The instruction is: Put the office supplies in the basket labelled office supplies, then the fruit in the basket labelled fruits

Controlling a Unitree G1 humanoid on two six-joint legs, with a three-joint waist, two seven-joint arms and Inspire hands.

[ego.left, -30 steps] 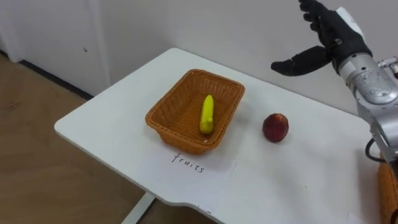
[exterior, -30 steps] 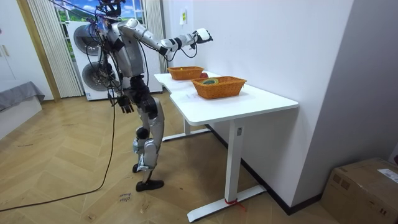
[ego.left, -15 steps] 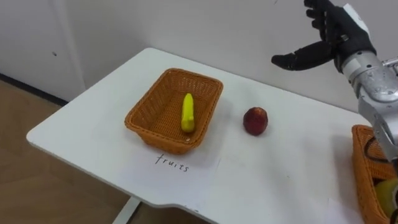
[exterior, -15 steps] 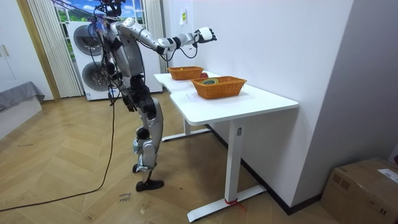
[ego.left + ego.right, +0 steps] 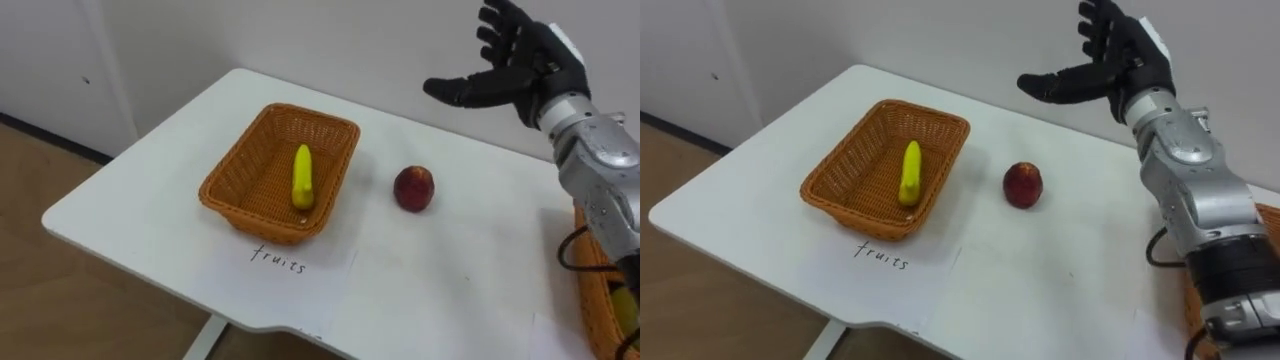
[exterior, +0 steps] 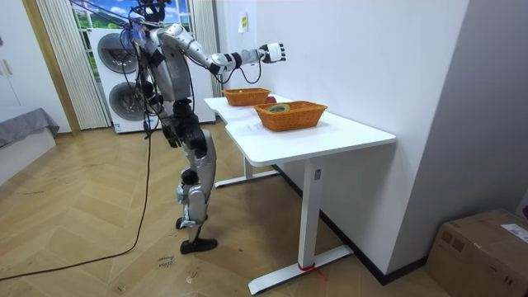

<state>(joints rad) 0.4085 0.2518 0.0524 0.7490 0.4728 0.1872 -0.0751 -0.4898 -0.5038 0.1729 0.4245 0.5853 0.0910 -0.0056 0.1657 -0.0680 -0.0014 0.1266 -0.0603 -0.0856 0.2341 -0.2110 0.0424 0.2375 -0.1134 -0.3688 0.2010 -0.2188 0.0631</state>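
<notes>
Left eye view: the right hand (image 5: 518, 72) is held high above the far side of the white table (image 5: 150, 205), fingers spread and released, nothing grasped. A wicker basket (image 5: 240, 175) is set on the table's left part, with a banana (image 5: 302, 177) lying lengthwise inside. An apple (image 5: 414, 188) is seen on the bare tabletop just to the right of that basket, apart from it and well below the hand. A paper sheet (image 5: 305, 272) with handwriting is laid in front of the basket. A second basket (image 5: 598, 300) is cut by the right edge.

Room view: the robot is seen standing upright at the table's long side, toward its far end, right arm stretched out over it. The left hand (image 6: 172, 134) hangs by the hip; its state cannot be told. Washing machines (image 6: 111, 82) are stacked behind.

Right eye view: the same layout is noted; the apple is untouched, outside the basket.
</notes>
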